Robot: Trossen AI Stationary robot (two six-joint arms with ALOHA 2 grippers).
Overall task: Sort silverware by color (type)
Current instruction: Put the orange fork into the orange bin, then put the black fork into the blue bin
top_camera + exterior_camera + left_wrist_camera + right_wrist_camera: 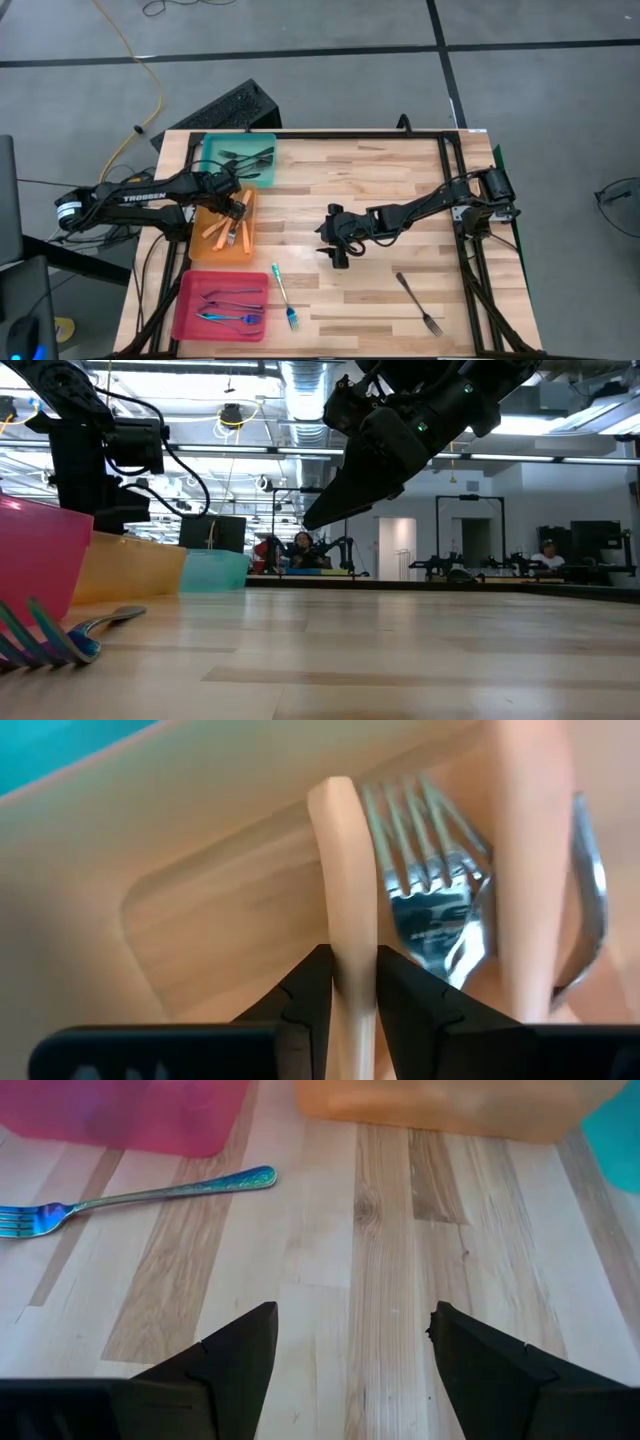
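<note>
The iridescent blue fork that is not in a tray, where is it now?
In the high view the iridescent blue fork lies on the bare table, just right of the pink tray, below the orange tray.

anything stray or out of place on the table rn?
Two forks lie loose on the wood outside the trays: an iridescent blue fork beside the pink tray, and a dark fork off alone toward the right arm's side. Neither is damaged; they just look unsorted.

The left gripper has its two dark fingers set on either side of a slim peach-orange plastic handle inside the orange plastic tray, touching it. Just beside the handle lie shiny silver metal fork tines.
</note>
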